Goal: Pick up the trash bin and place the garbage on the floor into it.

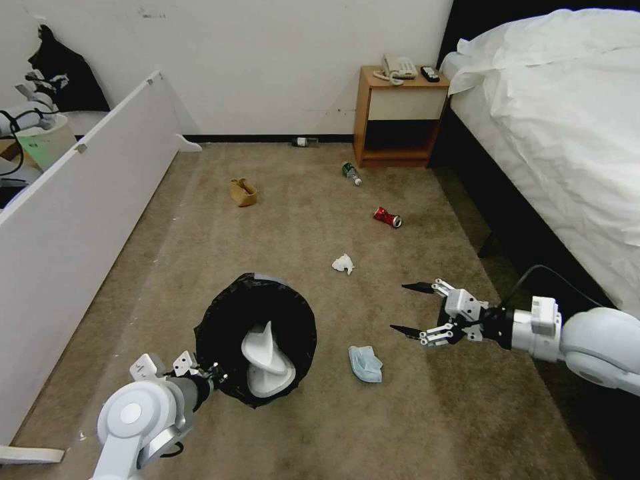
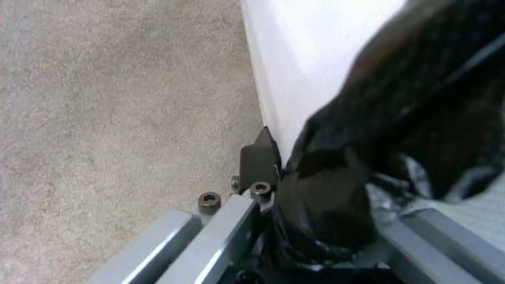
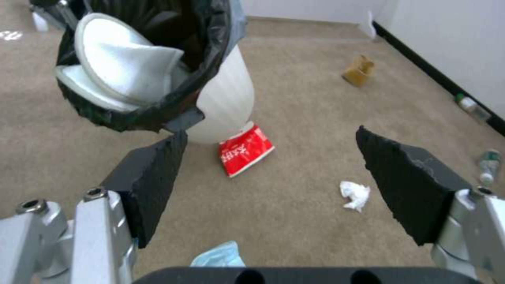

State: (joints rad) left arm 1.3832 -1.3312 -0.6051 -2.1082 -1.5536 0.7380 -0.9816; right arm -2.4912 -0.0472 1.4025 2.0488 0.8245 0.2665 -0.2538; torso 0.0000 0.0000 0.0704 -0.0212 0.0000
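Round white trash bin (image 1: 255, 340) with a crinkly black bag over its rim, mouth tipped up and toward the right arm, long axis leaning, low on the left above the short beige carpet floor (image 1: 300, 220), two soft white slippers (image 1: 267, 360) standing inside. Left gripper (image 1: 212, 373) with jaws clamped on the bagged rim; right gripper (image 1: 415, 309) with flat black jaws wide apart, hanging over the carpet just past the blue face mask (image 1: 365, 364). Farther out: flat red packet (image 3: 245, 150) touching the bin's base, crumpled white tissue (image 1: 343, 264), red can (image 1: 387, 217) on its side, green-labelled bottle (image 1: 351, 173) on its side, brown paper bag (image 1: 243, 193).
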